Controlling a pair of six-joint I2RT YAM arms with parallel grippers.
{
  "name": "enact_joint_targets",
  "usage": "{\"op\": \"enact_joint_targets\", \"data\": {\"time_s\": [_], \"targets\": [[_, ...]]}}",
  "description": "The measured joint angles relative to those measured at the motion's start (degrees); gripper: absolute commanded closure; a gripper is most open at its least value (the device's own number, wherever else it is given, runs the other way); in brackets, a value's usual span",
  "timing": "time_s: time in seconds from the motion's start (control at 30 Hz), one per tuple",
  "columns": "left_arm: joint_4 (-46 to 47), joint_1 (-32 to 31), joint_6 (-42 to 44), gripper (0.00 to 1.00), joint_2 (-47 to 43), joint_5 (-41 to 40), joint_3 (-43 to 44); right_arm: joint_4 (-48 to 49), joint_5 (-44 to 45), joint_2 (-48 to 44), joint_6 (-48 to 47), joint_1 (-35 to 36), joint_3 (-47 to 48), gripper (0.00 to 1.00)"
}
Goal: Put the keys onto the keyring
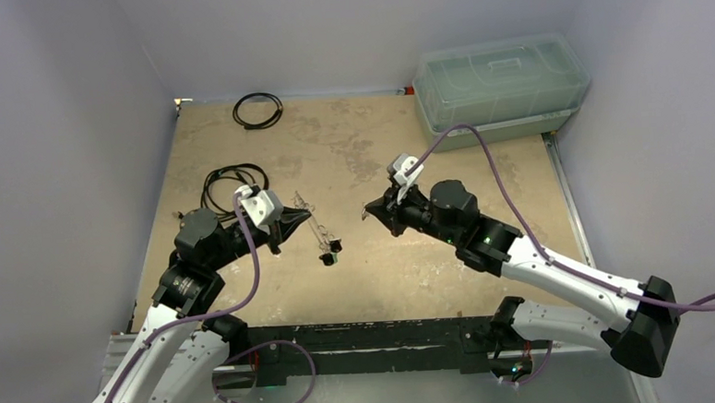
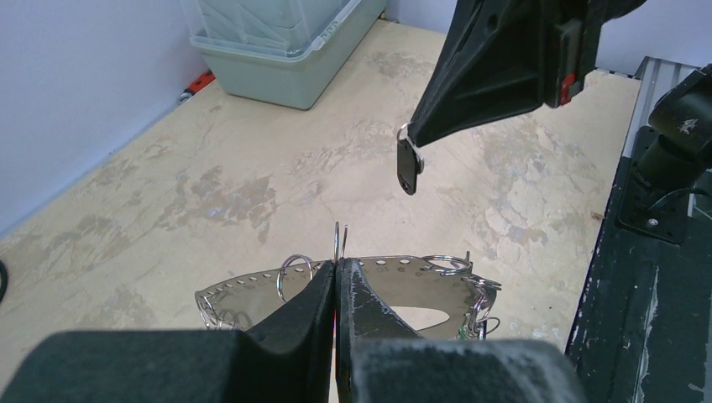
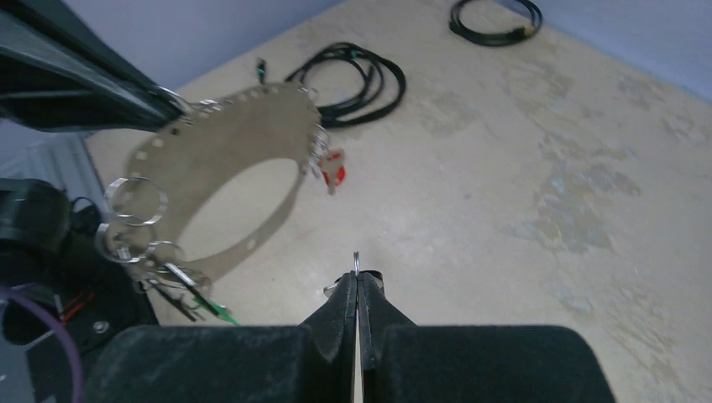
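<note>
Hanging pinched in left end effector, keyring.

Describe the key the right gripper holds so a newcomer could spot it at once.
From the clear bin at the table's far right corner, follow the right arm to the right gripper near the table's middle. A black key dangles from its shut tip on a wire ring. Unlike the red key and the others, it hangs free of the keyring in the left gripper.

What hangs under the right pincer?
A black key on a ring, clear of the table. In the right wrist view, the right pincer hides most of it; only the ring's edge and bits of the key show.
</note>
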Motion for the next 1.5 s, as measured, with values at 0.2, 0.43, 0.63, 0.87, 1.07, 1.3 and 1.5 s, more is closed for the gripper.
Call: {"op": "enact_joint_targets", "data": {"time_s": [0.2,0.43,0.63,0.87,1.07,1.3,1.5], "targets": [[0.0,0.0,0.0,1.00,0.0,1.3,0.0,5.7,-8.3,-2.3,-1.9,0.0,0.0,1.00],[0.8,0.0,0.0,1.00,0.0,3.8,0.0,7.4,-17.6,0.8,-4.7,0.0,2.4,1.00],[1.4,0.0,-0.1,1.00,0.1,5.8,0.0,7.0,-22.5,4.3,-7.0,0.0,5.7,1.00],[1.8,0.0,-0.2,1.00,0.4,6.8,0.0,6.0,-27.2,6.3,-8.7,0.0,9.4,1.00],[2.2,0.0,-0.3,1.00,0.5,7.2,0.0,5.7,-30.1,8.2,-9.1,0.0,10.7,1.00],[2.2,0.0,-0.5,1.00,0.5,7.6,0.0,5.2,-31.4,10.1,-9.1,0.1,11.5,1.00],[2.2,0.0,-0.5,1.00,0.6,7.8,0.0,5.0,-31.4,10.5,-9.0,0.1,12.2,1.00]]}}
